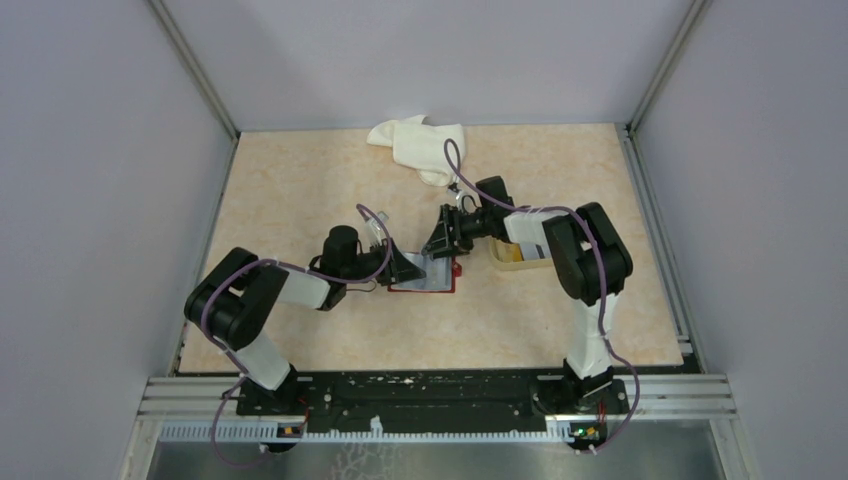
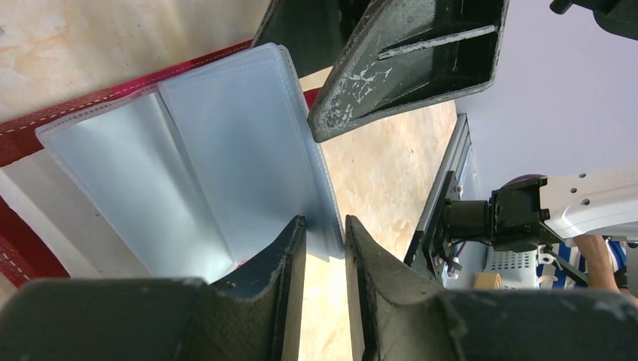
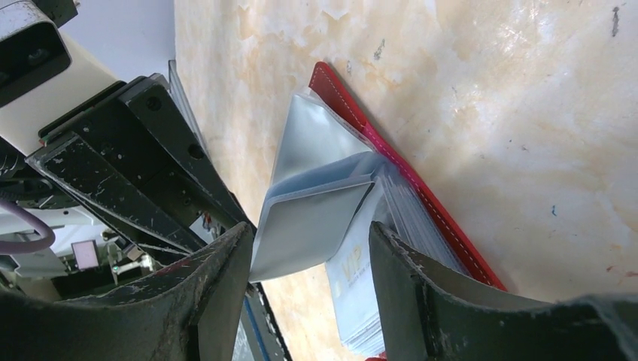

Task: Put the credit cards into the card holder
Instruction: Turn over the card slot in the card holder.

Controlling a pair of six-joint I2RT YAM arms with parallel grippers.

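Note:
The dark red card holder (image 1: 447, 282) lies open on the table, its clear sleeves (image 2: 226, 150) fanned up. My left gripper (image 2: 325, 222) pinches the near edge of a bundle of sleeves between nearly closed fingers; it sits at the holder's left side (image 1: 408, 268). My right gripper (image 3: 310, 229) hovers over the holder's far side (image 1: 440, 243), open, its fingers on either side of a curled grey sleeve page (image 3: 316, 218) without clamping it. A pale credit card marked VIP (image 3: 360, 289) sits in a sleeve below. More cards (image 1: 522, 255) lie in the beige tray, partly hidden by the right arm.
The beige tray (image 1: 503, 262) stands right of the holder, under the right forearm. A crumpled white cloth (image 1: 420, 145) lies at the back of the table. Grey walls enclose the table on three sides.

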